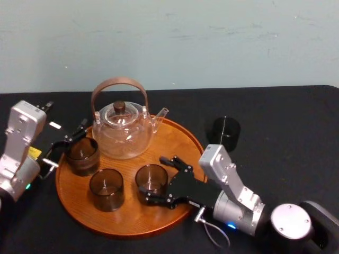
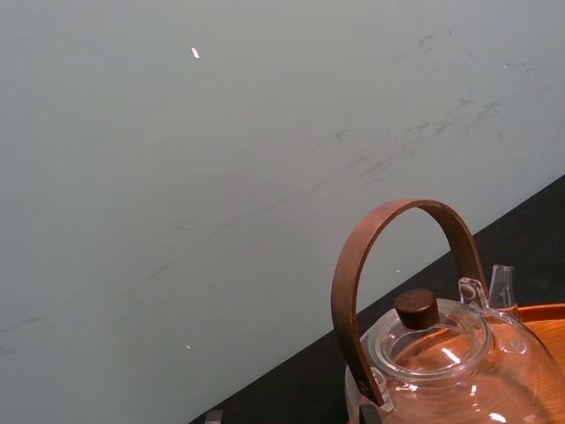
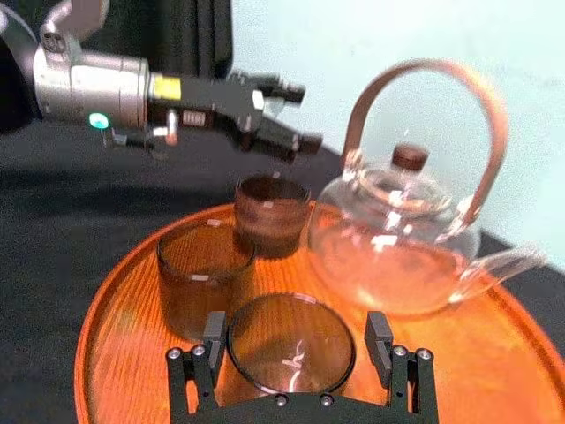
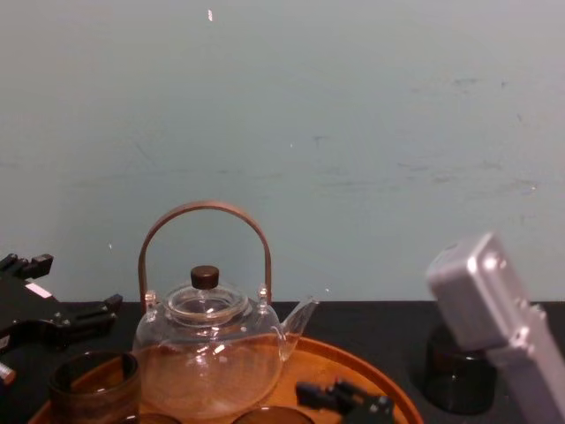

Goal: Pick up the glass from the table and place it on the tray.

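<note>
The round orange-brown tray (image 1: 183, 143) carries a glass teapot (image 1: 123, 129) and three brown glasses. My right gripper (image 1: 154, 180) reaches over the tray's near edge and stands open, one finger on each side of the front right glass (image 1: 152, 179), which rests on the tray. In the right wrist view that glass (image 3: 291, 344) sits between the fingers (image 3: 213, 339) with small gaps. My left gripper (image 1: 68, 142) is open at the tray's left rim, beside the back left glass (image 1: 82, 155). One dark glass (image 1: 223, 132) stands on the table right of the tray.
The table (image 1: 286, 121) is covered in black cloth, with a pale wall behind. The third glass (image 1: 106, 189) stands at the tray's front, close to the right gripper's glass. The teapot's tall brown handle (image 1: 118, 84) rises over the back of the tray.
</note>
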Action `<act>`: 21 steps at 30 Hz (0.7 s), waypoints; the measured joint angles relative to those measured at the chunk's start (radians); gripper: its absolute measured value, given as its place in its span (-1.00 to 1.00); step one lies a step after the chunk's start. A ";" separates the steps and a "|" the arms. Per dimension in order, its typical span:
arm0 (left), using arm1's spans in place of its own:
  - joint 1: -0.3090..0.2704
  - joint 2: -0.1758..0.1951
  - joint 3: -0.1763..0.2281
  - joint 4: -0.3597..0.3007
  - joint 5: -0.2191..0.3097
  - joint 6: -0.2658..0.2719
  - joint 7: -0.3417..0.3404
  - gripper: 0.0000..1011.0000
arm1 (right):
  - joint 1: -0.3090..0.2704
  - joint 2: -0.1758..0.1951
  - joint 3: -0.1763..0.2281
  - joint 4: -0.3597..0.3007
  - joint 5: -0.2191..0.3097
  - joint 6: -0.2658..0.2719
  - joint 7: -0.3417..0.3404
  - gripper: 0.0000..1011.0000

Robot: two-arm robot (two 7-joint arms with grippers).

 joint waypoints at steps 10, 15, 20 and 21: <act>0.000 0.000 0.000 0.000 0.000 0.000 0.000 0.98 | -0.049 0.041 0.043 -0.105 0.023 -0.042 -0.003 0.98; 0.000 0.000 0.000 0.000 0.000 0.000 0.000 0.98 | -0.072 0.057 0.066 -0.137 0.035 -0.046 -0.012 0.98; 0.000 0.000 0.000 0.000 0.000 0.000 0.000 0.98 | -0.099 0.078 0.103 -0.160 0.052 -0.046 -0.026 0.98; 0.000 0.000 0.000 0.000 0.000 0.000 0.000 0.98 | -0.107 0.084 0.115 -0.165 0.057 -0.046 -0.031 0.98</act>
